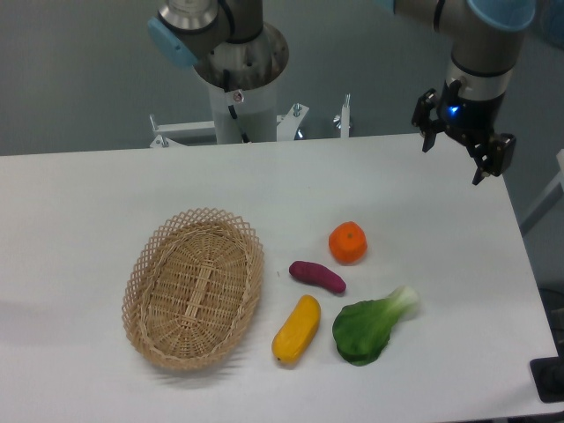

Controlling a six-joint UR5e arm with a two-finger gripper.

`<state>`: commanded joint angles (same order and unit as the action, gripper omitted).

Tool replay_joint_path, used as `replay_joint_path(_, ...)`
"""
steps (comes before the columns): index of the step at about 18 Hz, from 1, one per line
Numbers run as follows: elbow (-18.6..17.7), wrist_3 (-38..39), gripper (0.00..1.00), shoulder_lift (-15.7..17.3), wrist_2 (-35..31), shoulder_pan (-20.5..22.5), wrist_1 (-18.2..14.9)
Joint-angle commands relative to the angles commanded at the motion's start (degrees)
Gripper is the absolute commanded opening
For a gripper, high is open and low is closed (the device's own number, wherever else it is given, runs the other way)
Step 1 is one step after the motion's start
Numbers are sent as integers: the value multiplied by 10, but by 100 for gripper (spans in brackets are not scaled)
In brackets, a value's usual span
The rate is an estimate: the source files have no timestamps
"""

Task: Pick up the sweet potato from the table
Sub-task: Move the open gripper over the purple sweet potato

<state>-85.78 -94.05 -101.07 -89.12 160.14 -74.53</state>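
So the sweet potato (317,276) is lying on the white surface (88,203), between the orange fruit (348,242) and the yellow veggie (297,329). Gripper (456,160) hangs over the far right edge, fingers apart, holding nothing.

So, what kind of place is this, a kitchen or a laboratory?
Probably a robot lab: a robot arm's gripper hangs over a plain white table with a basket and a sweet potato.

The sweet potato (318,277) is hemmed in — orange fruit (348,242) just behind, yellow vegetable (297,329) and greens (370,326) in front — though seemingly touching none; open from above.
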Motion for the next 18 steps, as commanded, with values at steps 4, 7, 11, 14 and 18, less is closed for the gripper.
replay_joint_path(4,-5,6,100,0,2,0,1)
replay_joint_path(7,-15,15,100,0,8,0,1)
replay_joint_path(11,-25,61,100,3,20,-4,2)
replay_joint_path(14,-35,76,100,6,19,-10,3)
replay_joint_path(18,-93,226,100,10,13,-44,44)
